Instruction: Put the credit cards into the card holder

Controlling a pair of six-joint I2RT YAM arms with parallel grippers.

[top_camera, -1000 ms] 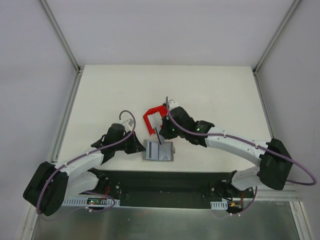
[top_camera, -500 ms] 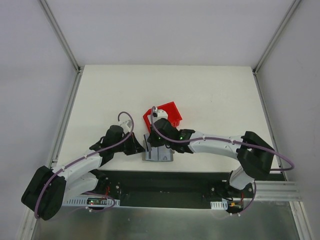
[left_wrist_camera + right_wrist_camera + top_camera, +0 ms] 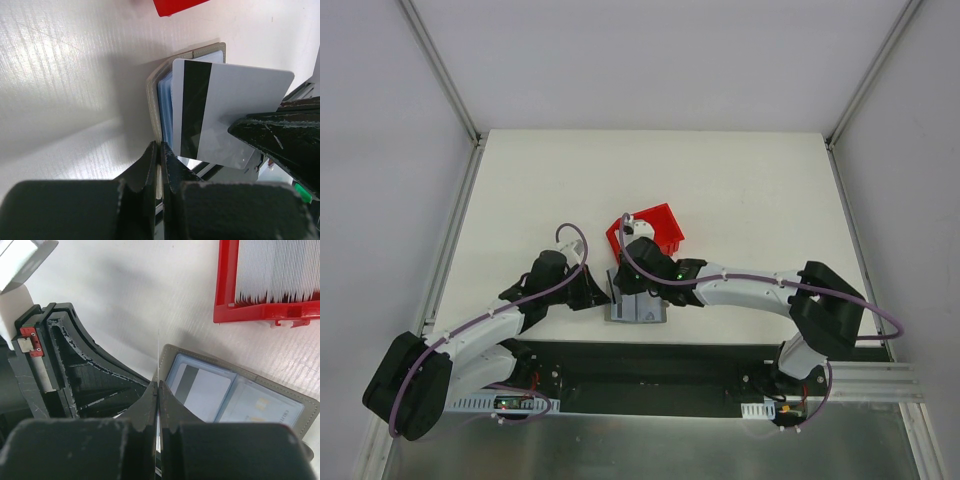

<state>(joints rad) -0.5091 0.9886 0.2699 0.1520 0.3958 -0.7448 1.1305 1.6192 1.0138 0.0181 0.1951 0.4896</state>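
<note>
Card holder [image 3: 642, 311] lies opened flat on the table [image 3: 740, 180] near its front edge, between the two arms. At its left edge, the left tool [image 3: 160, 148] is pinched together on the grey cover, anchoring it. Just right of that, a credit card [image 3: 235, 115] with a black stripe stands on edge over the holder's left part, clamped between the closed fingers of the right tool [image 3: 158, 386]. Further right and beyond, the red bin [image 3: 224, 275] holds a row of further cards [image 3: 280, 267].

Likely failures:
- The card's lower edge may land on the pocket lip rather than in its mouth, so that the card bows or slides in the grip.
- The left pocket appears already to hold a striped card, so a second may jam.
- The narrow pinch on the cover may slip, letting the holder skid or fold.
- The tools, working almost touching, may collide.
</note>
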